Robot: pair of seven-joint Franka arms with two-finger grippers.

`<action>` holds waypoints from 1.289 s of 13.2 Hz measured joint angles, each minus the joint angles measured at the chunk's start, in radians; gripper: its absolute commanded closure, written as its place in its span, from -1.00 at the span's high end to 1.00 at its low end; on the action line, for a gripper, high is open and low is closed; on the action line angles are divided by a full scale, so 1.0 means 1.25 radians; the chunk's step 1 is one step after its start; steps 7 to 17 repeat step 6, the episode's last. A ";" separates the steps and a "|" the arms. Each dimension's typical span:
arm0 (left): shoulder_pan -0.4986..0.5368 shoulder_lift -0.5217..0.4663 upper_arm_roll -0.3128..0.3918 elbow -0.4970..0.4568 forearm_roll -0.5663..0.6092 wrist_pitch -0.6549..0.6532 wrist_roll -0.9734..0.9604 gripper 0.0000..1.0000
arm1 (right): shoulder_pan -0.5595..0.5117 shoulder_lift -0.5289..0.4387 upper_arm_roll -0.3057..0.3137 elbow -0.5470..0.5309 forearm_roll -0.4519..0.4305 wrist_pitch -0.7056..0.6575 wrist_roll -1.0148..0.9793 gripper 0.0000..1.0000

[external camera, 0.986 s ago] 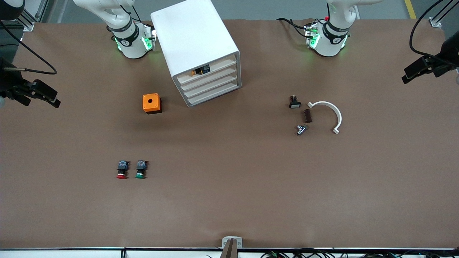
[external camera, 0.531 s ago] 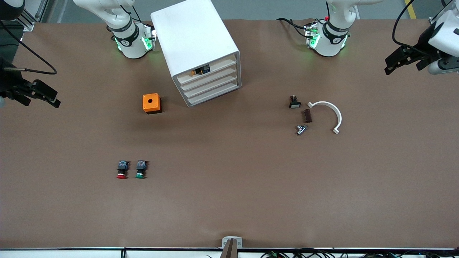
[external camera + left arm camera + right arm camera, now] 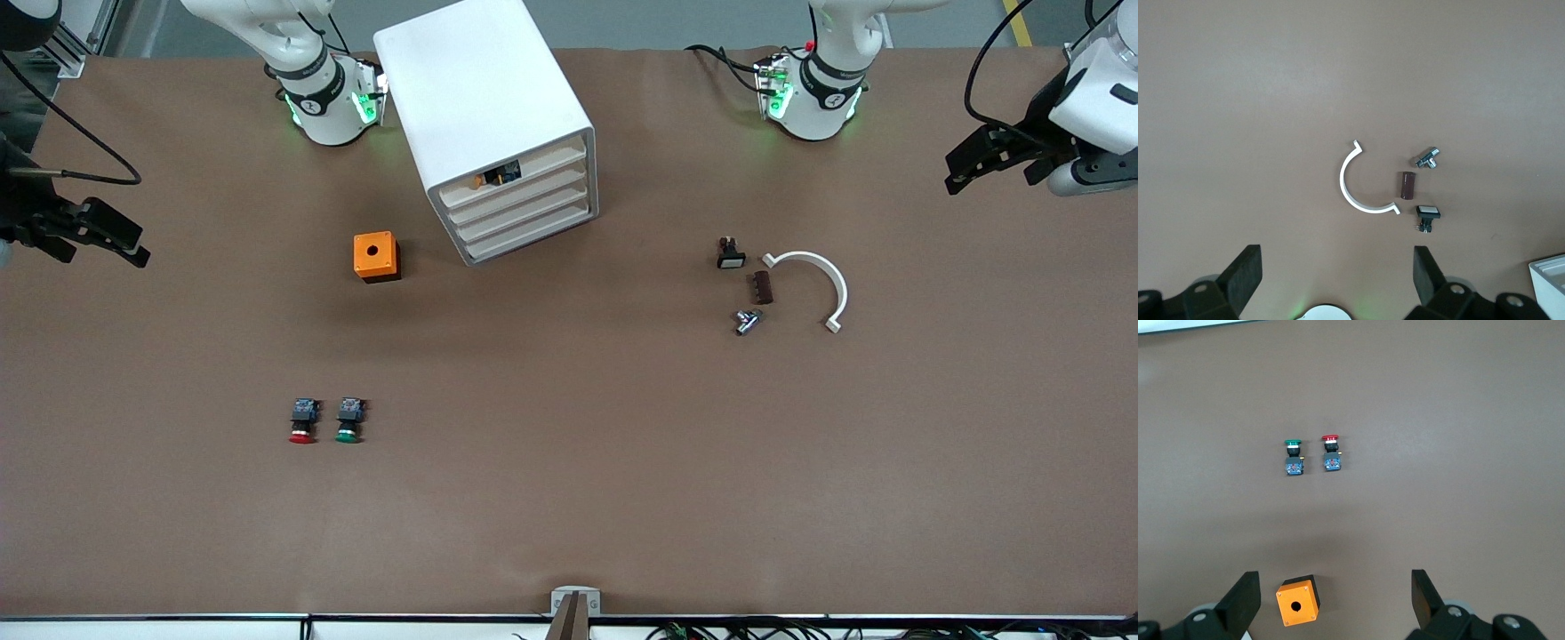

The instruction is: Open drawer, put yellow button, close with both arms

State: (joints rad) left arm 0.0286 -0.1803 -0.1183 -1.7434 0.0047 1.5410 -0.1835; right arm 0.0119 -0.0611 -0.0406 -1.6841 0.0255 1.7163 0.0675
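Observation:
The white cabinet (image 3: 484, 98) stands between the two arm bases. Its top drawer (image 3: 533, 167) sits about level with the three lower drawers. The yellow button (image 3: 494, 176) lies in that drawer and shows through the gap at its front, orange cap beside black body. My left gripper (image 3: 965, 166) hangs open and empty over the left arm's end of the table; in its wrist view the left gripper (image 3: 1337, 267) holds nothing. My right gripper (image 3: 133, 245) waits open over the right arm's end, and the right gripper (image 3: 1335, 593) is empty too.
An orange cube with a hole (image 3: 376, 256) sits beside the cabinet. Red-capped (image 3: 303, 421) and green-capped (image 3: 349, 420) buttons lie nearer the camera. A white curved piece (image 3: 822, 283), a brown block (image 3: 763, 287), a metal part (image 3: 747, 321) and a black switch (image 3: 731, 254) lie toward the left arm's end.
The left gripper has come in from the table's end toward the middle and stayed at about the same height. The right arm, the cabinet and the loose parts have not moved.

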 measured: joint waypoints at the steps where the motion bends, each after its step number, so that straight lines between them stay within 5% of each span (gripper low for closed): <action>1: 0.000 0.006 0.000 0.009 0.000 0.000 0.000 1.00 | 0.000 0.000 0.000 0.000 0.000 0.000 0.000 1.00; 17: 0.000 0.022 0.001 0.032 0.000 -0.004 0.000 1.00 | 0.000 0.000 0.000 0.000 0.000 0.000 0.000 1.00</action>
